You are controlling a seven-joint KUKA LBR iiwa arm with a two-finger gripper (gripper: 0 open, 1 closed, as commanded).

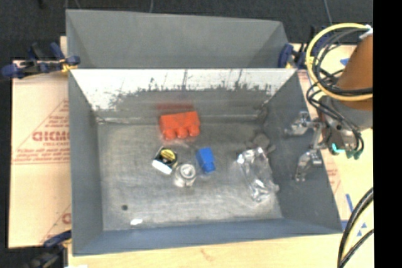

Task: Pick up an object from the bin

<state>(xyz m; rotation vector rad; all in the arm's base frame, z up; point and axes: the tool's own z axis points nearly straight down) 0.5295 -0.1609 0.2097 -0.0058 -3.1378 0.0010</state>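
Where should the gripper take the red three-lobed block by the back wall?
Probably top-down on the red block, closing across its left and right ends. It lies flat, long side along the back wall, with bare floor off both ends; the rear face sits near the wall and the front is lobed.

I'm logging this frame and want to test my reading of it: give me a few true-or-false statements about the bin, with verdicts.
1. The orange-red block lies near the far wall of the bin. True.
2. The gripper holds the blue piece. False: it is open and empty, over the right wall.
3. The crumpled clear thing is nearest the gripper. True.
4. The silvery round thing sits atop the block. False: it lies on the floor, beside the blue piece.
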